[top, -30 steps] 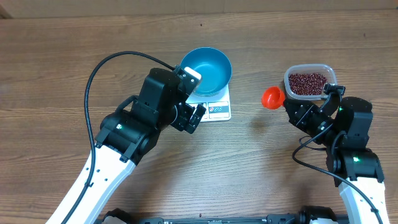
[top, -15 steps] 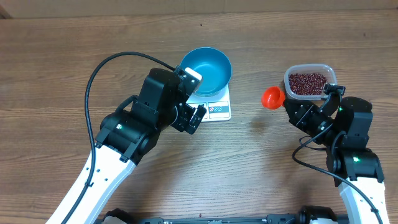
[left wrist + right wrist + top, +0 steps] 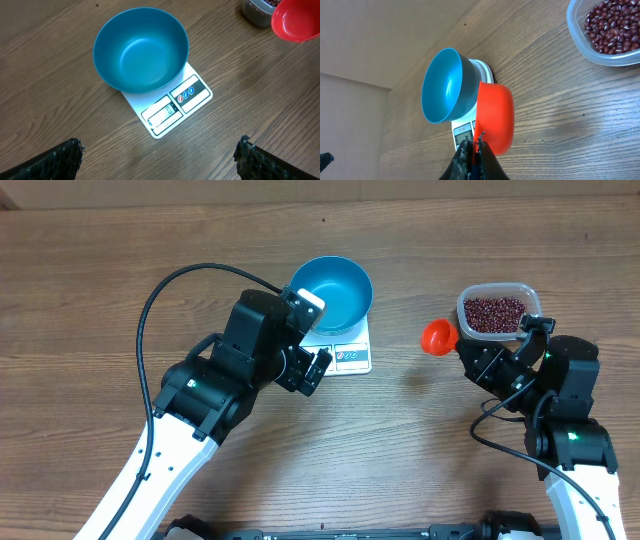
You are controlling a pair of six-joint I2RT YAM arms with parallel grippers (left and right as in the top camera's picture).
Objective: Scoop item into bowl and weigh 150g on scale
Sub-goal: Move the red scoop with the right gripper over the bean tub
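Observation:
The blue bowl [image 3: 332, 293] stands empty on the white scale [image 3: 348, 356]; both also fill the left wrist view, bowl [image 3: 141, 50] and scale [image 3: 172, 107]. My left gripper [image 3: 316, 335] hovers just left of the scale, open, its fingertips [image 3: 70, 152] wide apart over bare wood. The red-brown beans [image 3: 495, 315] lie in a clear plastic container [image 3: 466, 300] at the right. My right gripper [image 3: 462, 348] is shut on the handle of a red scoop [image 3: 437, 337], held above the table between scale and container. No beans show in the scoop [image 3: 296, 20]. In the right wrist view the scoop [image 3: 495, 117] hangs before the bowl [image 3: 445, 85].
The wooden table [image 3: 100, 260] stretches bare to the left and front. A black cable [image 3: 150, 310] loops off the left arm. The container of beans [image 3: 612, 25] sits close behind the right arm.

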